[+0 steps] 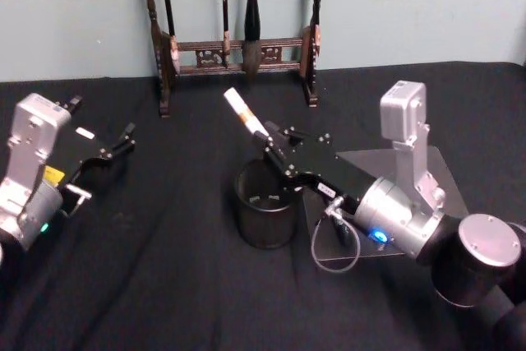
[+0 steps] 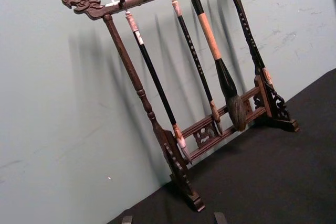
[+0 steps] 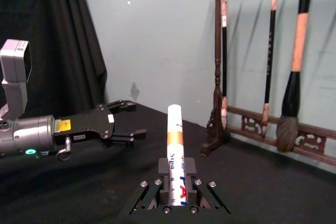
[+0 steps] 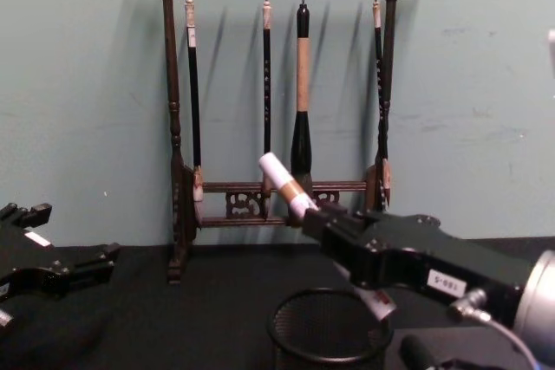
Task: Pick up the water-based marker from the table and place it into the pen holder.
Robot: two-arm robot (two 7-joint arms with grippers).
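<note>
My right gripper (image 1: 273,142) is shut on the water-based marker (image 1: 245,114), a white tube with a gold band that sticks up and away from the jaws. In the chest view the marker (image 4: 284,181) is tilted, its lower end sticking out below the gripper (image 4: 328,224) just above the pen holder (image 4: 328,332). The pen holder (image 1: 265,205) is a round black mesh cup standing upright right under the gripper. The right wrist view shows the marker (image 3: 176,150) clamped between the fingers (image 3: 151,196). My left gripper (image 1: 122,140) rests open and holds nothing at the left of the table.
A tall dark wooden brush rack (image 1: 238,53) with hanging brushes stands at the back against the wall; its dragon-head top (image 2: 83,2) shows in the left wrist view. A grey mat (image 1: 436,163) lies under my right arm. Black cloth covers the table.
</note>
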